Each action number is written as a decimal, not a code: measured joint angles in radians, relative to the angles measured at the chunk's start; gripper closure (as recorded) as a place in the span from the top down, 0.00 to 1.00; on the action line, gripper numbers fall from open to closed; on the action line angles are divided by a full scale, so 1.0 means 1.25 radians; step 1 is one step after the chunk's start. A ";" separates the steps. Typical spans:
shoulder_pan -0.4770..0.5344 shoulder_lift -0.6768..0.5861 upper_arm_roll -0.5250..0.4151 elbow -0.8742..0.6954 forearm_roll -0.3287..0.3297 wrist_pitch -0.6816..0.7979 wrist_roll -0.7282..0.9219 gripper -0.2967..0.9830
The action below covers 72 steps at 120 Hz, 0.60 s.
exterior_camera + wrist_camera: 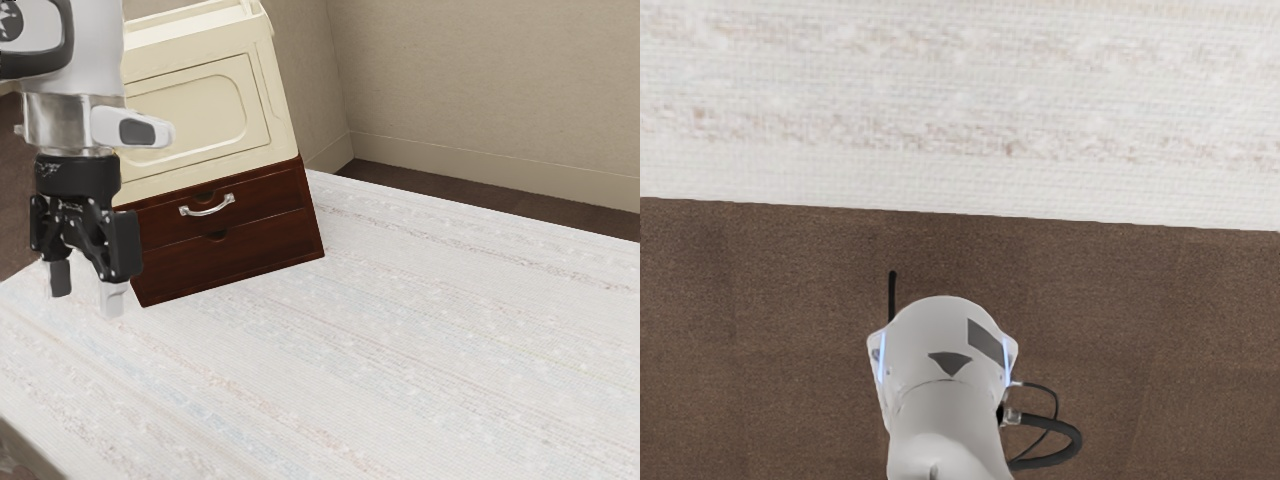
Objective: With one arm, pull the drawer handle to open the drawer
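Pale tabletop, drawer handle (silvery, bowed) apart from the tool.

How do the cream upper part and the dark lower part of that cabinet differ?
The cream part is pale and looks taller; the dark part is red-brown and squatter. The cream part bears a rounded panel outline, the dark part a shiny curved handle. Both face the same way.

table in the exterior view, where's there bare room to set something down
The table is bare from the drawer unit toward the exterior view's right, and from its front to the near edge. Crowded: the unit's end toward the exterior view's left, where the claw hangs.
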<state>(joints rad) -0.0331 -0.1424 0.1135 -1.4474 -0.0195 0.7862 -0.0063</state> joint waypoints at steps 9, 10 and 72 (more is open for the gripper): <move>-0.004 -0.013 -0.006 -0.019 -0.001 0.116 -0.001 0.77; -0.004 -0.013 -0.008 -0.020 -0.001 0.126 -0.001 0.77; 0.080 0.128 0.050 -0.110 0.133 0.660 0.222 0.77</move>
<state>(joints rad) 0.0674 0.0182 0.1765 -1.5844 0.1463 1.6111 0.2715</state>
